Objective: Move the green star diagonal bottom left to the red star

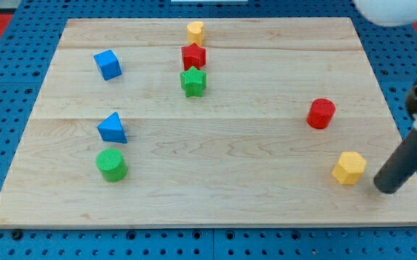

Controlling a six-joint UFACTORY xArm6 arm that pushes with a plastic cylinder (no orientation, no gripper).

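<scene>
The green star (192,81) lies near the view's top centre, directly below the red star (193,55) and touching it or nearly so. A yellow block (195,31) sits just above the red star. My tip (387,188) is at the view's lower right, on the wooden board (216,159), far from both stars. It stands just right of a yellow hexagon block (349,167), close to it with a small gap.
A blue cube (107,64) sits at the upper left. A blue triangle (112,128) and a green cylinder (112,165) sit at the lower left. A red cylinder (321,113) stands at the right.
</scene>
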